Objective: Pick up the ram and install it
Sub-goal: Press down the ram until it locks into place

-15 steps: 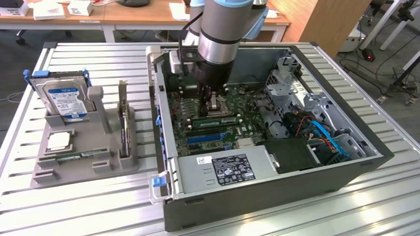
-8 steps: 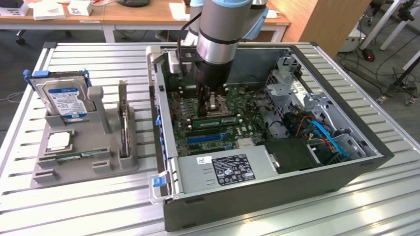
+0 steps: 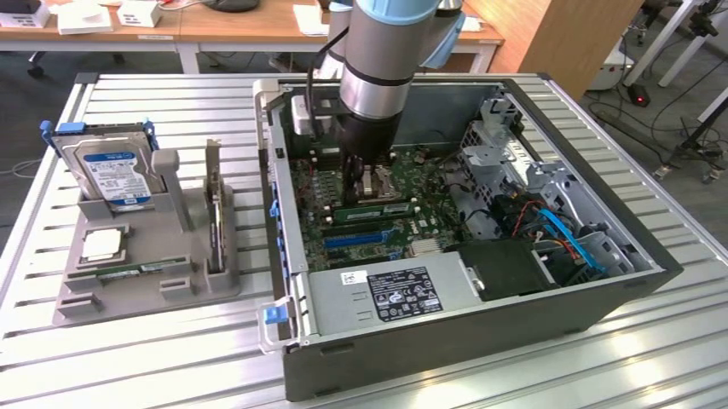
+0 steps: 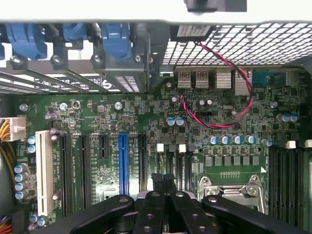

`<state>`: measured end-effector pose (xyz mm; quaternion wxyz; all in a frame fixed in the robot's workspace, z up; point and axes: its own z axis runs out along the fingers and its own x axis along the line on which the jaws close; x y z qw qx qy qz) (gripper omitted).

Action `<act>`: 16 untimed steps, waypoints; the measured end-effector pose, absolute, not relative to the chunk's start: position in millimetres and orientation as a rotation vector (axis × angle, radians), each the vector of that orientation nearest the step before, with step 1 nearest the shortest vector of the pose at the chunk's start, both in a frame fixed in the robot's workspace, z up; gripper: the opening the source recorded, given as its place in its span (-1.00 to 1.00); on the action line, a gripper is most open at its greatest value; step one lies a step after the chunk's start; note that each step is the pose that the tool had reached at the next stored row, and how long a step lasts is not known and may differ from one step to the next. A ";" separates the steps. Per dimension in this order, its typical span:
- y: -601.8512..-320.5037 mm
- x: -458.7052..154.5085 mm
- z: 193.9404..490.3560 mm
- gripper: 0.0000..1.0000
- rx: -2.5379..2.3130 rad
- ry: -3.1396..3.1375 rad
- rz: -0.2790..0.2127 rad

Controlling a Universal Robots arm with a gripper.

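The gripper [image 3: 366,183] is down inside the open computer case [image 3: 592,302], in the middle of the exterior frame, over the green motherboard [image 3: 341,192]. Its fingers [image 4: 164,181] are clenched together — in the wrist view they meet at the bottom centre, and I cannot see anything between them.

A green ram [image 3: 373,207] stick stands upright in a slot on the board just below the gripper, near the CPU socket [image 4: 233,187].

At the left of the exterior frame a grey holder [image 3: 148,273] stands on the slatted table [image 3: 136,366] — it carries a blue-labelled hard drive [image 3: 108,175] and another green stick [image 3: 135,271].
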<state>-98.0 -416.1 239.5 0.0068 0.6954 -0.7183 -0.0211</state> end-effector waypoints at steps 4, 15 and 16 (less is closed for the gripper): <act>-416.2 -98.0 238.3 -0.81 2.175 -2.247 -0.066; -415.7 -102.6 236.7 -0.81 2.175 -2.247 -0.066; -415.7 -102.6 235.6 -0.81 2.175 -2.247 -0.066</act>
